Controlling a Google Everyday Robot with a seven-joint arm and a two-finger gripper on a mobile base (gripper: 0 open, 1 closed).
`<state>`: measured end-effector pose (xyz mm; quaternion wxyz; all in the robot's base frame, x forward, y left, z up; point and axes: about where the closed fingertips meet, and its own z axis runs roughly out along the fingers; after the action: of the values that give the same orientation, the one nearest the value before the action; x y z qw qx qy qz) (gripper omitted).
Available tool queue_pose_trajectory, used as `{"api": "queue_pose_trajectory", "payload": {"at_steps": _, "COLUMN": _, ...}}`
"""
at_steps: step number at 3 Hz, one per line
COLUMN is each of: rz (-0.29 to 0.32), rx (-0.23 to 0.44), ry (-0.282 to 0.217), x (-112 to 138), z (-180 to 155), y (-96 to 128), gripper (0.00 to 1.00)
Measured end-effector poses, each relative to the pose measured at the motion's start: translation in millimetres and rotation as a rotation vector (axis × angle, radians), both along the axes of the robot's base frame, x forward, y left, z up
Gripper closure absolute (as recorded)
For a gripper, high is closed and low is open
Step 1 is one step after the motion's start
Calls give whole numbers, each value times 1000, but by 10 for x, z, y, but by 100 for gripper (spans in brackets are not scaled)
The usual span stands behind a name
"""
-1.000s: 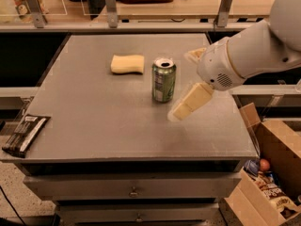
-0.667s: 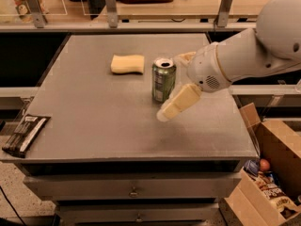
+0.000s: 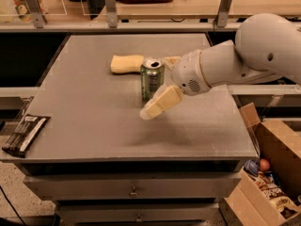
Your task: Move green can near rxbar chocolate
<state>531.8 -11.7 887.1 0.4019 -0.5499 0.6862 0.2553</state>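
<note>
The green can [image 3: 151,78] stands upright near the middle of the grey table [image 3: 94,107], silver top showing. The rxbar chocolate [image 3: 24,134] is a black wrapper with white stripes, lying flat at the table's front left corner, far from the can. My gripper [image 3: 156,86] comes in from the right and is open. One pale finger [image 3: 161,102] reaches across in front of the can's lower right side. The other finger [image 3: 171,60] shows just behind the can's top. The can stands between them on the table.
A yellow sponge [image 3: 126,63] lies just behind and left of the can. An open cardboard box [image 3: 270,173] with packets stands on the floor at the right. A railed shelf [image 3: 164,20] runs behind the table. Drawers [image 3: 134,189] sit under the table's front edge.
My gripper has moved left, from beside the can's right to straddling it. The near finger now overlaps the can's front. The can has moved left; the sponge and bar have not moved.
</note>
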Motion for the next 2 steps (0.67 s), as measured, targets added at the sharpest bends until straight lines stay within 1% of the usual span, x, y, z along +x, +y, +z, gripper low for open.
{"api": "queue_pose_trajectory", "payload": {"at_steps": 1, "rz": -4, "rx": 59, "ry": 16, "x": 108, "z": -81, "y": 132, "gripper": 0}}
{"api": "queue_pose_trajectory", "payload": {"at_steps": 2, "rz": -14, "rx": 100, "ry": 17, "x": 216, "z": -111, "y": 186, "gripper": 0}}
